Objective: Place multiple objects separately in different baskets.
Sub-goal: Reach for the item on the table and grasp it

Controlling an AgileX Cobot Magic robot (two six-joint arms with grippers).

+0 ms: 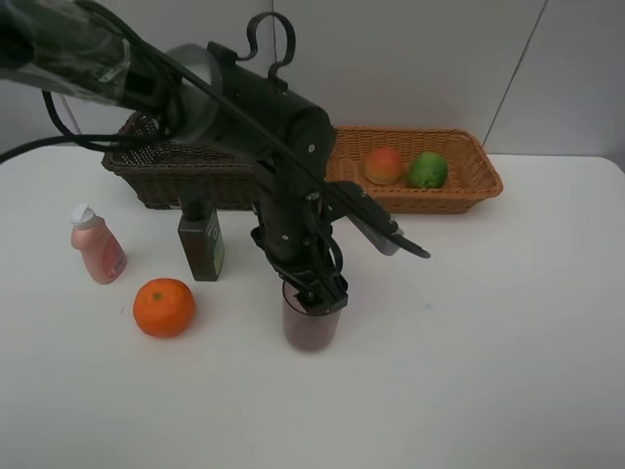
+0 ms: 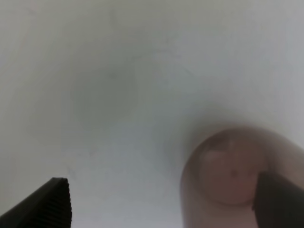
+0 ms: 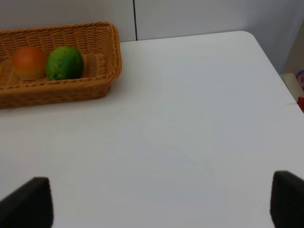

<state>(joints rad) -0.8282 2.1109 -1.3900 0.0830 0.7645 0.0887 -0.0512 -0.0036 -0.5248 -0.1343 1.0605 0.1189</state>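
Left gripper (image 1: 314,293) spread wide just above the purplish cup (image 1: 311,330).

The cup stands upright at the front of the table (image 1: 508,342); one finger (image 2: 280,199) sits by its rim, and blur hides any contact. The right gripper (image 3: 156,204) hangs parted, holding nothing. Left of the cup lies the orange (image 1: 164,307); behind stand the green bottle (image 1: 201,244) and pink bottle (image 1: 97,246). Farthest back are the dark basket (image 1: 176,181) and the tan basket (image 1: 459,198), which holds the peach (image 1: 385,165) and lime (image 1: 428,169).

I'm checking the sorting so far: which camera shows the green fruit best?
The right wrist view: the green fruit is large, sharp and unblocked in the tan basket, beside the peach. The exterior high view shows it smaller; the left wrist view does not show it.
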